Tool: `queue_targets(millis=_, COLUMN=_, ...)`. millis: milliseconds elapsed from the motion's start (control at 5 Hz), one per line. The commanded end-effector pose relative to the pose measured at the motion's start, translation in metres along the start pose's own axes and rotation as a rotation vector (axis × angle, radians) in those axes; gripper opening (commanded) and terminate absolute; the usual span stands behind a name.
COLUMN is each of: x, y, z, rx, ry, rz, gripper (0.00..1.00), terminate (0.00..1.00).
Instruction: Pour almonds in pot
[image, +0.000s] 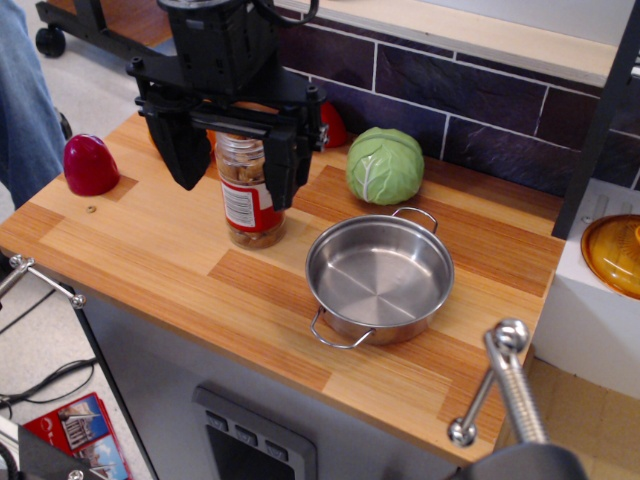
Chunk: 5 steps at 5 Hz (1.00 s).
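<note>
The almonds (241, 172) fill a clear jar with a red-and-white label (249, 205) that stands upright on the wooden counter. My black gripper (234, 195) hangs over the jar with one finger on each side of it; the jaws look open, with a small gap at the left finger. The pot (380, 278) is a shallow steel pan with two wire loop handles. It sits empty to the right of the jar and a little nearer the front edge.
A green cabbage (385, 165) sits behind the pot. A dark red egg-shaped toy (90, 164) is at the far left. A red object (335, 128) shows behind the gripper. An orange glass dish (615, 255) stands on a white unit at the right. A metal handle (505, 385) sticks up in front.
</note>
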<state>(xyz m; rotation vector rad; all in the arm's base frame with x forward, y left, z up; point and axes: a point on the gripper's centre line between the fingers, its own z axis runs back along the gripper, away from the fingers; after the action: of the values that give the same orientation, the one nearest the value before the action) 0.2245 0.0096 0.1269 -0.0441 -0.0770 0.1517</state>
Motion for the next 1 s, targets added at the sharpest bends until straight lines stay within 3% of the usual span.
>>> queue_targets(millis=0, x=0.0, y=0.0, z=0.0, rx=0.0, ry=0.0, rz=0.0, gripper=1.0, terminate=0.0)
queue_targets(millis=200, x=0.022, y=0.011, z=0.013, rx=-0.096, ry=-0.049, rz=0.181, gripper=1.0, terminate=0.0)
queue_targets(millis=400, x=0.043, y=0.021, z=0.028, rx=-0.143, ry=-0.065, rz=0.326, gripper=1.0, terminate=0.0)
queue_targets(millis=600, x=0.059, y=0.038, z=0.03, rx=-0.15, ry=-0.031, rz=0.481, gripper=1.0, terminate=0.0)
queue_targets(millis=800, x=0.074, y=0.057, z=0.035, rx=-0.223, ry=0.038, rz=0.632, gripper=1.0, terminate=0.0)
